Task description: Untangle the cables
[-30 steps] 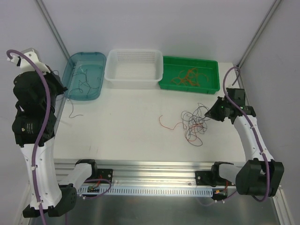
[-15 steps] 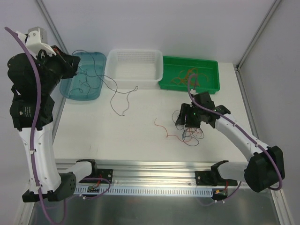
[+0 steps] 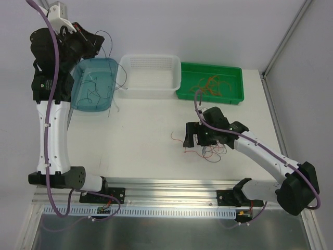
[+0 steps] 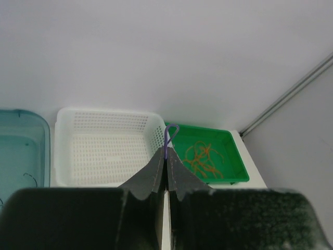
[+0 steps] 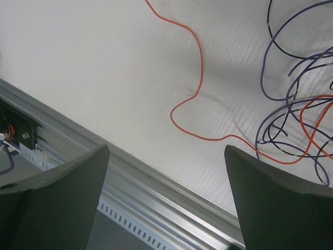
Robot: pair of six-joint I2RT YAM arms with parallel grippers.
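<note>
Left wrist view is showing our left gripper [image 4: 165, 156] with its fingers [image 4: 151, 174] pressed flat together, and we are pinching a thin purple wire [image 4: 167, 136] that is looping up just past the tips. Seen from above, we are holding this gripper high over the far end of the teal bin [image 3: 111, 66], and the wire is trailing down past the bin's right rim, between it and the white basket [image 3: 151, 58]; we cannot tell whether its loose end is touching the table [image 3: 140, 135]. A few dark wires [image 3: 92, 89] are lying inside the bin.

Our right gripper [image 3: 195, 136] is hanging low over the table with its fingers [image 5: 57, 187] spread wide and gripping nothing. An orange-red wire [image 5: 200, 67] is snaking across the white surface between them, and it is running into the tangle of purple, black and orange wires [image 3: 214, 148] just beside the right finger. An aluminium rail [image 5: 156, 208] is showing along the table's near edge. Well beyond the tangle, orange wires [image 3: 208, 84] are resting in the green tray [image 3: 235, 70], which is touching the basket's right side
</note>
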